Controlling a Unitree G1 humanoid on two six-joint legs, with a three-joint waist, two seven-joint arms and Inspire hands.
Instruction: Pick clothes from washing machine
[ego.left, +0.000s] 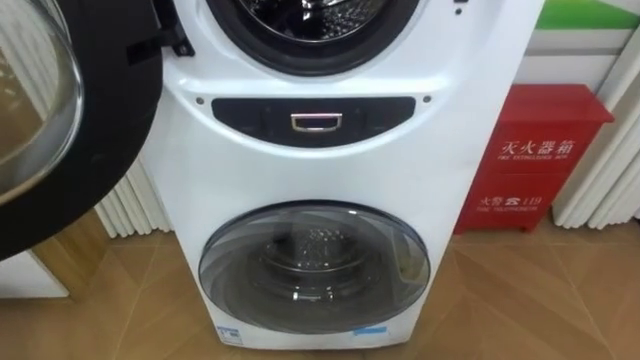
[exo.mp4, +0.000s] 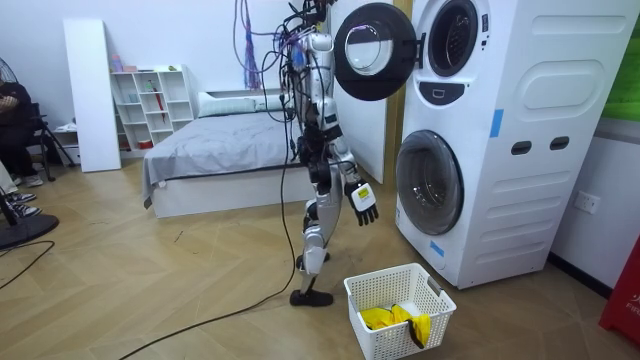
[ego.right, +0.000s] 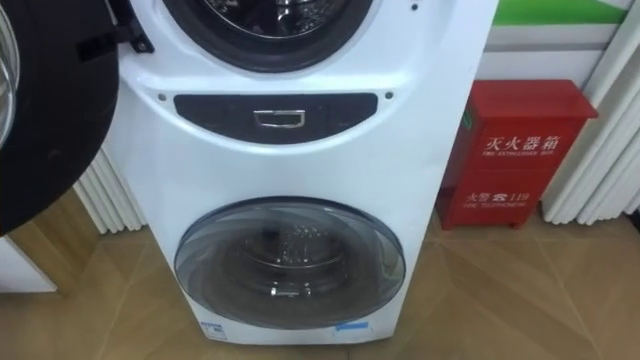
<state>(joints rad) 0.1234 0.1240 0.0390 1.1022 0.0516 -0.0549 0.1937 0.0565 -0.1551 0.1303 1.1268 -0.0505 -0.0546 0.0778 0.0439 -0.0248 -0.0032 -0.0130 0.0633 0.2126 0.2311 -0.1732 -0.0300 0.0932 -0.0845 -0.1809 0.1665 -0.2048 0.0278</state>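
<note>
In the room view the robot stands facing the washer (exo.mp4: 500, 140). Its right hand (exo.mp4: 362, 203) hangs with relaxed fingers, empty, near the lower door (exo.mp4: 430, 182), with open floor at its back. At its two o'clock, yellow clothes (exo.mp4: 395, 318) lie in the basket (exo.mp4: 396, 272). The eye views add the open upper door (ego.left: 60, 120) at nine o'clock, the drum (ego.left: 310, 20) at twelve and a red box (ego.left: 540, 160) at three.

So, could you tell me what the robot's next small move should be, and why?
Probably raise the right hand, which hangs open and empty at its side, toward the upper drum: its door is swung open, the lower door is shut, and the basket already holds yellow clothes.
</note>
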